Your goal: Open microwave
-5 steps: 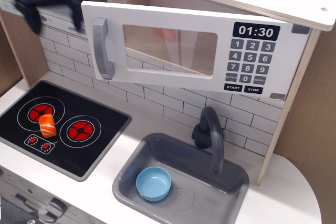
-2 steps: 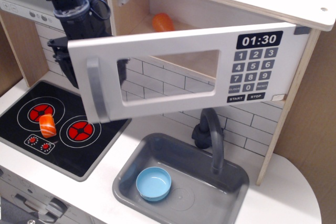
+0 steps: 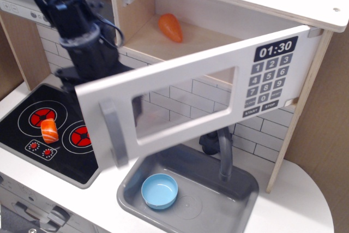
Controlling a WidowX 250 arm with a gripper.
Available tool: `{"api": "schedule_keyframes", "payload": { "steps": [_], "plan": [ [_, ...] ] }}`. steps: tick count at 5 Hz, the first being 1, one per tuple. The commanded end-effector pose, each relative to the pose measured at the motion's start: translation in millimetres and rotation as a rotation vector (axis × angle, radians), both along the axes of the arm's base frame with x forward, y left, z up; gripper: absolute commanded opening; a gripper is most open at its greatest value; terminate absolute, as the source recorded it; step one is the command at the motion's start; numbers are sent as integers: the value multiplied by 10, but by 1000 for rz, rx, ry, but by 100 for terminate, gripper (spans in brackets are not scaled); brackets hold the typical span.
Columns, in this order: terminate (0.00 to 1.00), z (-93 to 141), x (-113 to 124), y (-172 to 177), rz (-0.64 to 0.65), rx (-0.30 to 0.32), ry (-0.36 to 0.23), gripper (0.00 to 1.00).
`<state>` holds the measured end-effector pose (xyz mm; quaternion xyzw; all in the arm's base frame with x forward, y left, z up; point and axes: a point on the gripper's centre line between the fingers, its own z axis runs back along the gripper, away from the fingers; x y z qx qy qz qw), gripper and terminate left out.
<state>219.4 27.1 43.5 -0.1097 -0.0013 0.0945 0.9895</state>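
The microwave (image 3: 218, 9) is set high in the toy kitchen, and its white door (image 3: 185, 94) stands swung well out toward me, hinged on the right. The grey bar handle (image 3: 113, 133) is at the door's free left edge. The keypad and 01:30 clock (image 3: 267, 80) are on its right part. The wooden cavity is exposed, with an orange toy vegetable (image 3: 170, 27) lying inside. My black gripper (image 3: 92, 66) is behind the door's left edge, reaching down from the upper left. Its fingertips are hidden by the door.
A black stove top (image 3: 22, 140) with red burners is at the lower left, with an orange salmon piece (image 3: 49, 130) on it. A grey sink (image 3: 242, 189) holds a blue bowl (image 3: 159, 191), with a dark faucet (image 3: 223, 154) behind. A grey range hood (image 3: 19, 5) is at the top left.
The door has swung from slightly ajar to wide open, its handle edge moving out and down. My gripper has come down from the top left to behind the door.
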Motion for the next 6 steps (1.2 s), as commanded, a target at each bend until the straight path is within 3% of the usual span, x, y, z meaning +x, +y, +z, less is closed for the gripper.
{"api": "schedule_keyframes", "payload": {
  "steps": [1, 2, 3, 5, 6],
  "plan": [
    [0, 219, -274, -435, -1, 0, -69, 100],
    [0, 190, -300, -735, 3, 9, -51, 100],
    [0, 284, -269, -880, 41, -25, -46, 100],
    [0, 850, -141, -926, 92, -96, -80, 100],
    [100, 963, -67, -954, 76, -62, -42, 100]
  ]
}}
